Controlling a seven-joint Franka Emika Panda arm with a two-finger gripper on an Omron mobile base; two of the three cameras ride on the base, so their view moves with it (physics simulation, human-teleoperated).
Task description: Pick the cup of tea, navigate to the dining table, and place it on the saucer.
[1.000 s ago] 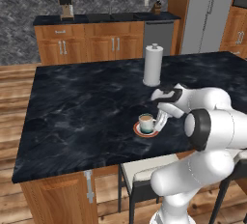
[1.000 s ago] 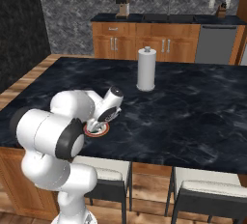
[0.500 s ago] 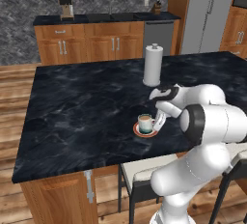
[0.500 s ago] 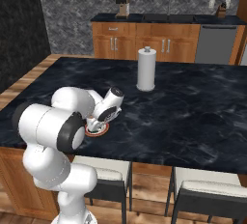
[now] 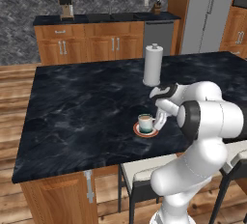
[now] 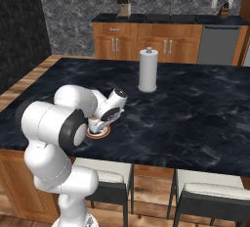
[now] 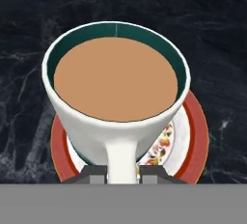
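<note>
The cup of tea (image 7: 116,97) sits upright on the saucer (image 7: 193,136), near the front edge of the dining table (image 5: 82,107) tabletop, on the robot's side. Light brown liquid fills the cup close to the rim; the inner wall above it is teal-green. The saucer's orange-red rim shows on both sides of the cup in the hand view, with a small floral print on the white inside of the rim at lower right.

The gripper (image 7: 122,174) is right at the cup's handle. In the hand view the handle runs straight down between the two finger tips (image 7: 95,174), one tip on each side of it. The jaws stand narrow, about handle width. Whether the tips are pressing the handle or just off it: cannot tell.

In the left base view the cup (image 5: 145,123) and saucer (image 5: 144,133) lie just left of the gripper (image 5: 158,120), the arm folded over from the right. In the right base view the gripper (image 6: 101,121) and the forearm cover most of the cup; the saucer (image 6: 99,133) shows under them.

A white paper-towel roll (image 5: 153,65) stands upright further back on the same tabletop, well apart from the saucer. A wall counter (image 5: 101,19) with a coffee machine (image 5: 65,7) is behind, across the wood floor. Stools (image 6: 195,194) are tucked under the near edge of the table.
</note>
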